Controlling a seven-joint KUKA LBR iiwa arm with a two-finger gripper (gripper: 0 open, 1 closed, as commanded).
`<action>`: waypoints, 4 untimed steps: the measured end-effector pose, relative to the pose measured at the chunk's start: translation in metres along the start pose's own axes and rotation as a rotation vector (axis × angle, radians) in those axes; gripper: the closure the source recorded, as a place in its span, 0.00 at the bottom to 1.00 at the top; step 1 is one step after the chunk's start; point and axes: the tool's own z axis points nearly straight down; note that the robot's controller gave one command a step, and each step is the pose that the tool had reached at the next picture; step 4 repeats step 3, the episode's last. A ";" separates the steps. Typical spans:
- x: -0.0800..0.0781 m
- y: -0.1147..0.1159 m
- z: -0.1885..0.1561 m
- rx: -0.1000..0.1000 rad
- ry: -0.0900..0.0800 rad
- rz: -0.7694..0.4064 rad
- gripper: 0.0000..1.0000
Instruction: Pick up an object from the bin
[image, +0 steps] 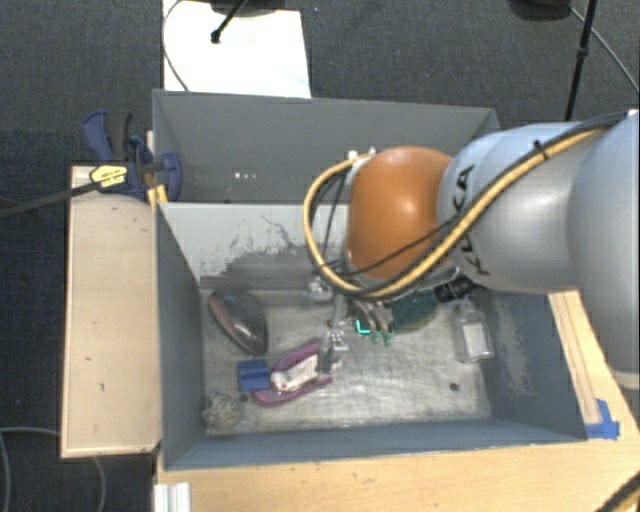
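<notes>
**Camera view.**

- Item 1: grey metal bin, seen from above and a little to one side, with loose things scattered on its floor.
- Item 2: arm, silver-grey, came in from the right of the view. A rounded orange cover sat at its wrist, with yellow-and-black cables looped beside the cover.
- Item 3: tool was low in the bin near the middle of the floor, below the orange cover. Whether it was apart or together could not be told. It stood at the right end of item 4; contact or a small gap could not be told.
- Item 4: purple curved piece with a white part on top lay flat on the floor, left of centre and toward the near wall. It ran from the tool down to the left.
- Item 5: blue block lay at the left end of the purple curved piece, touching it or just beside it.
- Item 6: dark oval thing, grey with a dull sheen, lay near the left wall, behind the blue block and apart from it.
- Item 7: grey crumpled scrap lay in the near left corner.
- Item 8: green thing lay right of the tool, partly hidden under the arm.
- Item 9: clear plastic piece lay toward the right side of the floor, well apart from the tool.
</notes>
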 end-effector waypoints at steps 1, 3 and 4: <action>0.055 0.018 0.081 -0.002 -0.009 -0.034 0.00; 0.044 0.003 -0.122 0.001 -0.013 -0.362 1.00; 0.044 0.003 -0.122 0.001 -0.013 -0.362 1.00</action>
